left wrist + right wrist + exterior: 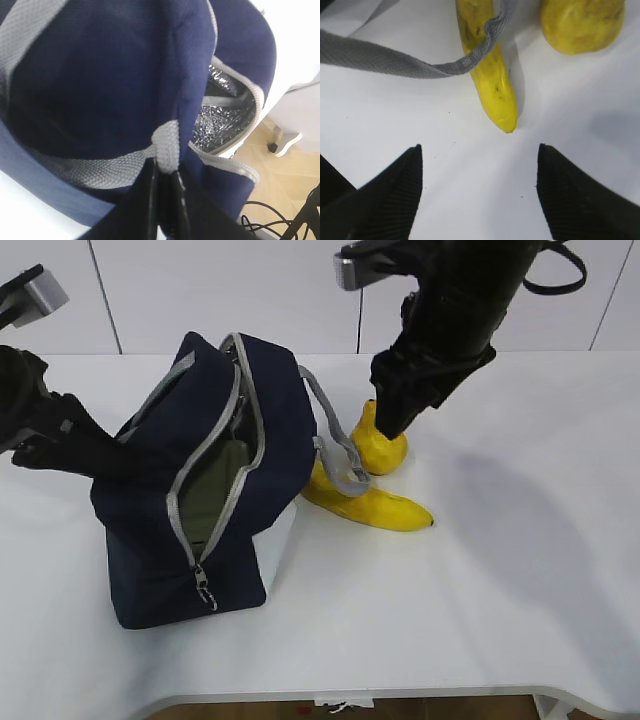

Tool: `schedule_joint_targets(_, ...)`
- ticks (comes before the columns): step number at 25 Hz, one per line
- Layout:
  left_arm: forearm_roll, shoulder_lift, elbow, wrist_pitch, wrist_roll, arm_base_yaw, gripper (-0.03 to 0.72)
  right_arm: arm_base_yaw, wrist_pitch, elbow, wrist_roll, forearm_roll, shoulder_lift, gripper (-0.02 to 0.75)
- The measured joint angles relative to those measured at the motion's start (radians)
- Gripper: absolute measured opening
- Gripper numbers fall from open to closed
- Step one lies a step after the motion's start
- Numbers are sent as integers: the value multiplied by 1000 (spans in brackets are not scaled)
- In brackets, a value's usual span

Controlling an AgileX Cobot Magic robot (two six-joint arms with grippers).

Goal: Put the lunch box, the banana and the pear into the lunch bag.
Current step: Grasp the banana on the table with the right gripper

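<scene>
The navy lunch bag (170, 540) stands at the left with its zipper open. A dull green surface, apparently the lunch box (215, 490), shows inside the opening. My left gripper (167, 167) is shut on the bag's grey webbing handle (100, 170), holding that side up. The banana (372, 504) lies on the table just right of the bag, and the pear (383, 448) sits behind it. My right gripper (479, 149) hangs open above the table, just short of the banana's tip (507, 125). The pear (582, 25) is at upper right in the right wrist view. Nothing is between its fingers.
The bag's other grey handle (395, 62) drapes loosely across the banana. Silver insulated lining (222, 120) shows inside the bag. The white table (520, 570) stretches right and forward, with its front edge near the bottom of the exterior view.
</scene>
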Motion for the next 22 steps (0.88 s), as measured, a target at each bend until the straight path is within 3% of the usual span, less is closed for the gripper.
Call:
schedule_joint_targets(10,31,0,0,0,0,0,6,0,-33,82,-226,-4,13,536)
schedule_joint_targets(22,39,0,0,0,0,0,6,0,-127,82,-310,42,142,537)
